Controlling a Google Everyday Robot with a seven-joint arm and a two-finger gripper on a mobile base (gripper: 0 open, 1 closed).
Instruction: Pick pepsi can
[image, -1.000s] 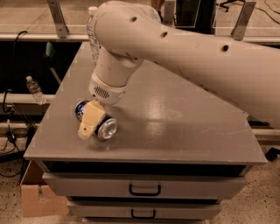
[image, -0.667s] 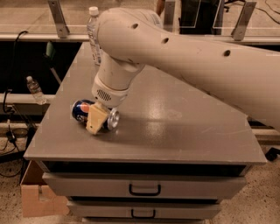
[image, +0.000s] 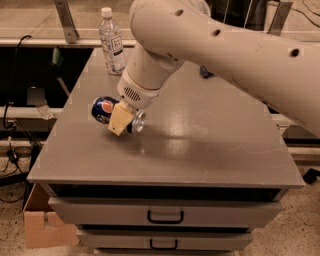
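Note:
The pepsi can (image: 103, 109) is dark blue with a red-white-blue round logo and a silver end facing right. It lies on its side, tilted, over the left part of the grey table (image: 210, 150). My gripper (image: 121, 119) comes down from the big white arm and is shut on the can. One tan finger (image: 120, 122) crosses the can's front; the other is hidden behind it. The can looks lifted a little off the tabletop.
A clear plastic bottle (image: 112, 41) with a white cap stands at the table's back left. A small blue thing (image: 206, 74) peeks out behind the arm. Drawers (image: 165, 216) sit under the tabletop, and a cardboard box (image: 44, 225) is on the floor at left.
The gripper has closed around the can and raised it; the can now sits higher over the table than before.

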